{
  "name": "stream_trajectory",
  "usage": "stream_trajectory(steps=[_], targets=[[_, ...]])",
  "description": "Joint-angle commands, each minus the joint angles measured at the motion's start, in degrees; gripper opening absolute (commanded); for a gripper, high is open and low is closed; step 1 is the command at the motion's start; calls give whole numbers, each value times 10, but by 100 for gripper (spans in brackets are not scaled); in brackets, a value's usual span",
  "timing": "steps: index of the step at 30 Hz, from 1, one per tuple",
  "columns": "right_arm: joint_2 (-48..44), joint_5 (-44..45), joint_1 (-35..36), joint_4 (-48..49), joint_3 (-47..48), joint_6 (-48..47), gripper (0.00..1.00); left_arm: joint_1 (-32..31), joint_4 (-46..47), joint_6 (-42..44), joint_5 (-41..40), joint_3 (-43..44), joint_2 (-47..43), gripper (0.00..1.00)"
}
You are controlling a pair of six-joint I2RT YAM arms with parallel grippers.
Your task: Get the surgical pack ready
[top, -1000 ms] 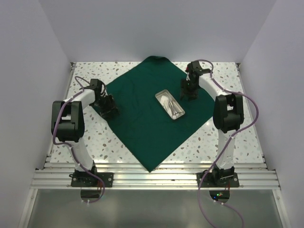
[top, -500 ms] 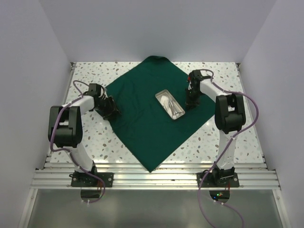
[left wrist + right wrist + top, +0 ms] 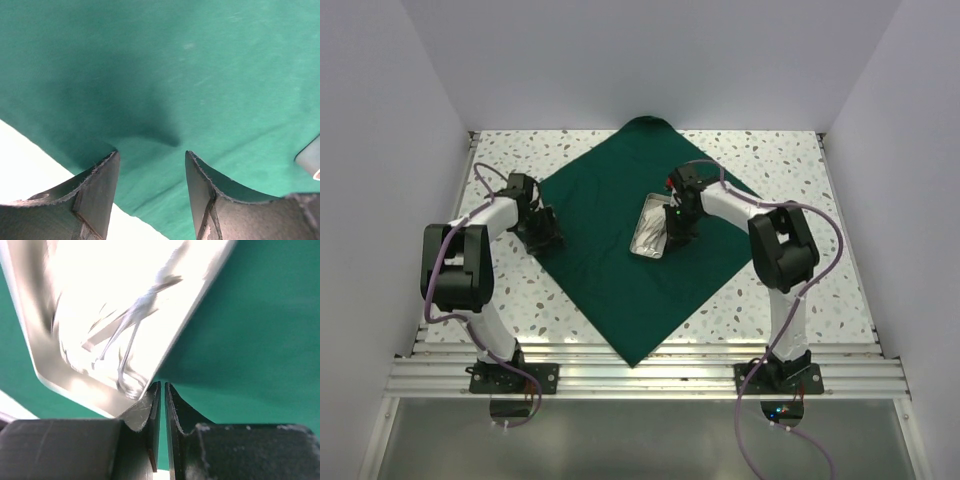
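Centre: tray w/ instruments sits mid-cloth; R gripper shut against its 3 o'clock rim, blocks that approach.
3 o'clock: R arm arches over cloth corner, bars passage.
9 o'clock: L gripper, jaws apart, low over cloth edge; L arm behind it.
6 & 12 o'clock: flat cloth, open run to tray.
Perimeter: walls hem table on 3 sides.
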Motion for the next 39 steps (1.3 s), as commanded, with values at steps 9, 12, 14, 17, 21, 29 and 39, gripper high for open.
stream_trajectory(steps=[9, 12, 14, 17, 21, 29, 39], targets=[[103, -96, 74, 46, 180, 113, 17, 1, -65, 30, -42, 32, -23, 60], [112, -113, 78, 15, 232, 103, 20, 1, -64, 23, -12, 32, -37, 59], [93, -72, 64, -10, 232, 84, 21, 0, -54, 14, 34, 29, -43, 54], [47, -26, 24, -26, 210, 50, 21, -7, -27, -15, 79, 19, -51, 47], [24, 4, -35, -19, 205, 12, 21, -33, -3, -44, 99, 38, -31, 42], [172, 32, -72, -99, 421, -49, 21, -99, -3, -94, 124, 139, 72, 40], [222, 15, -74, -67, 415, -54, 21, -112, -75, -111, 50, 230, 144, 44]])
